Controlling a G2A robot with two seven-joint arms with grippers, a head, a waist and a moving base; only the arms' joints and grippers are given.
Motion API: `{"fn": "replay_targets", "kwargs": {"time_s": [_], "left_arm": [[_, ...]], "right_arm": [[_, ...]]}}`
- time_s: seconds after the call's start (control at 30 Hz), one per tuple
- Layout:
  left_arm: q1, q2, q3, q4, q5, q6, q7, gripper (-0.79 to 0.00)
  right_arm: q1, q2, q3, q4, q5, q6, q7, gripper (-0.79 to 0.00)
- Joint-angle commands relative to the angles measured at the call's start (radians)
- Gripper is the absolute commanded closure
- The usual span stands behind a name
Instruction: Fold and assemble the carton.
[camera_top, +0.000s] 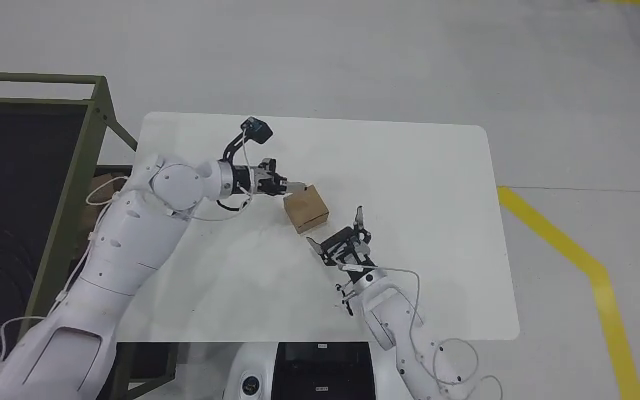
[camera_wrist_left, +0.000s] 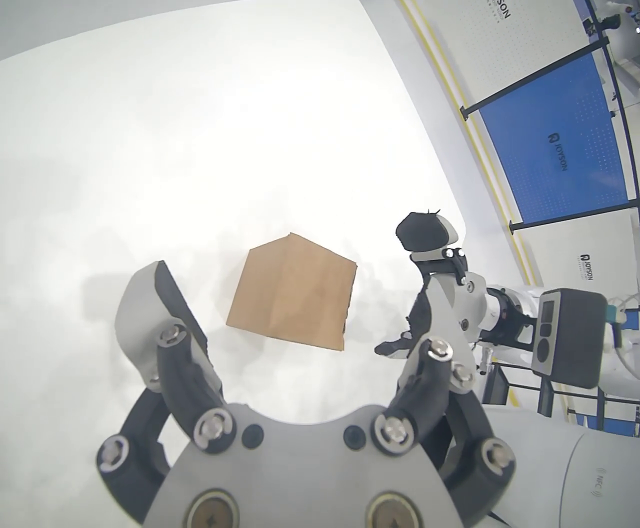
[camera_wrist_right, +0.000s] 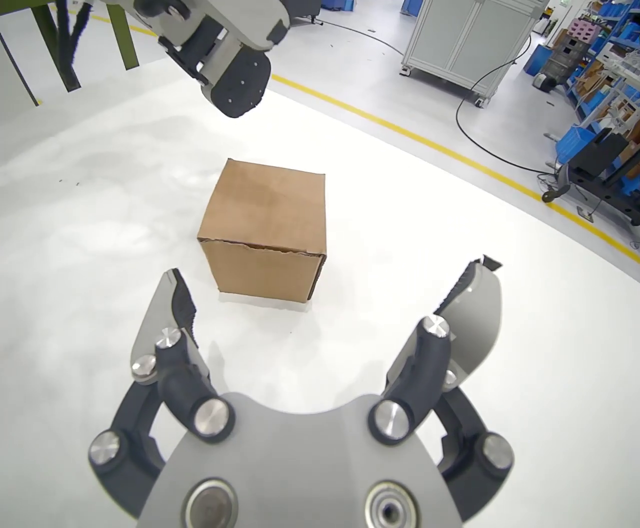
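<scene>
A smooth white table (camera_top: 420, 150) with rounded corners stands on a pale grey floor crossed by a yellow line (camera_top: 560, 235). A green metal frame (camera_top: 92, 130) flanks it. Near the table's middle sits the carton (camera_top: 306, 207), a closed brown cardboard cube with 1 ragged seam. The left gripper (camera_top: 292, 184) and right gripper (camera_wrist_right: 327, 274) are on opposite sides of it, both spread wide, holding nothing, not touching it.

Grey floor (camera_top: 300, 50) with yellow line (camera_top: 560, 237), green frame (camera_top: 50, 78) beside white table (camera_top: 440, 180).
</scene>
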Motion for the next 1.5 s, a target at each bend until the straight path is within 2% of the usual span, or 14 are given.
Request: {"fn": "replay_targets", "kwargs": {"time_s": [0.0,0.17,0.4,0.87,1.1,1.47], "left_arm": [[-0.020,-0.005,0.017,0.008,0.007,0.022,-0.008,-0.785],[-0.071,-0.022,0.069,0.037,0.011,0.035,-0.031,-0.785],[-0.115,-0.042,0.128,0.095,0.004,-0.005,-0.037,-0.785],[-0.125,-0.058,0.160,0.179,-0.100,-0.122,-0.062,-0.785],[-0.127,-0.064,0.175,0.191,-0.131,-0.158,-0.076,-0.785],[-0.147,-0.071,0.185,0.233,-0.180,-0.193,-0.104,-0.785]], "right_arm": [[0.000,0.000,0.000,0.000,0.000,0.000,0.000,-0.785],[0.009,0.000,-0.014,0.016,-0.002,-0.013,0.008,-0.785],[0.033,-0.008,-0.059,0.098,0.012,0.061,-0.050,-0.785],[0.143,-0.050,-0.153,0.276,0.137,0.183,-0.095,-0.785],[0.206,-0.071,-0.176,0.372,0.210,0.206,-0.140,-0.785],[0.238,-0.083,-0.184,0.443,0.270,0.195,-0.212,-0.785]]}}
